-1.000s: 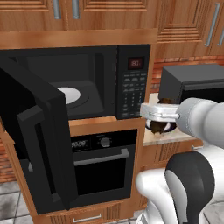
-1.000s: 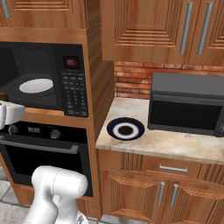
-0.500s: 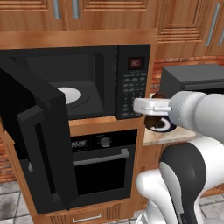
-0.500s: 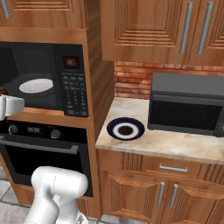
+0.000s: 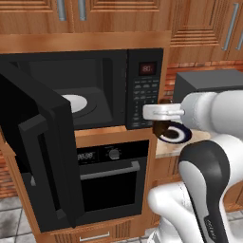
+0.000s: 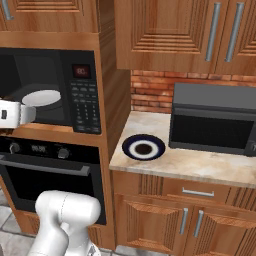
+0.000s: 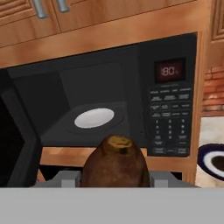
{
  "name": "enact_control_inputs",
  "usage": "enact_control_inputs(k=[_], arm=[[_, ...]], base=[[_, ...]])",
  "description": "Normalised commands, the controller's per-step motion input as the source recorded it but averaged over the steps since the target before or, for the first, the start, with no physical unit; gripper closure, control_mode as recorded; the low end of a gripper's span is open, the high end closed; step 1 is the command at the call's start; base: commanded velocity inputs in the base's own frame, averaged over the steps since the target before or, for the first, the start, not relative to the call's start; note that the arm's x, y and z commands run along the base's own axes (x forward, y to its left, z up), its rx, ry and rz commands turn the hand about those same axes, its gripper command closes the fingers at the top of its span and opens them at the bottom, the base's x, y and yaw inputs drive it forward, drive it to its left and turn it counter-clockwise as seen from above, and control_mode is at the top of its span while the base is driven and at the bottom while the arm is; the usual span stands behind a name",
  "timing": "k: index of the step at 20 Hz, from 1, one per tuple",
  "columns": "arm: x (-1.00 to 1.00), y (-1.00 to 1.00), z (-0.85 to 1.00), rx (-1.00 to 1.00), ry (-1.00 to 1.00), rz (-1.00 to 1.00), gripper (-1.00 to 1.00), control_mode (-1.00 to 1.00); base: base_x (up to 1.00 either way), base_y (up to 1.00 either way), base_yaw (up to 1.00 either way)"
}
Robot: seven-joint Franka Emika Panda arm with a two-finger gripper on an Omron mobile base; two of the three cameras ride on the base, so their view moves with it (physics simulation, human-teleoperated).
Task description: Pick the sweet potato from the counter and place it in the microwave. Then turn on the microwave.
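Left base view: one built-in microwave (image 5: 95,90) sits with its door (image 5: 40,152) swung wide to the left, showing one white plate on a dark turntable (image 5: 76,102) inside; its keypad (image 5: 146,102) and red display (image 5: 147,69) are on the right. Directly below it is one black oven (image 5: 111,182) with a bar handle. To the right, the pale stone table (image 6: 200,165) carries one smaller dark grey box appliance (image 6: 215,120) and one round blue-rimmed plate (image 6: 143,148), the two apart from each other. Wooden cabinets (image 6: 175,35) hang above, and a brick wall (image 6: 150,92) stands behind the table.

The white arm (image 5: 209,142) rises at the lower right and bends left, reaching level toward the microwave, the gripper (image 5: 163,124) in front of the keypad's lower edge. The jaws are clamped on the one sweet potato (image 7: 114,162), held up in the air before the open cavity, outside it and off the table; in the hand view it points toward the turntable, with a finger (image 7: 70,178) at either side.
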Motion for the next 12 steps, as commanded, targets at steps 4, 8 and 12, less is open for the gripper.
enact_control_inputs(k=[4, 8, 12], arm=[[0.18, 0.18, -0.09, -0.02, 0.04, 0.13, 1.0, -1.0], [0.13, 0.31, -0.07, -0.02, 0.05, 0.1, 1.0, -1.0], [0.16, 0.35, -0.01, -0.02, 0.03, 0.06, 1.0, -1.0]], base=[[0.0, 0.0, 0.0], [0.0, 0.0, 0.0], [0.0, 0.0, 0.0]])
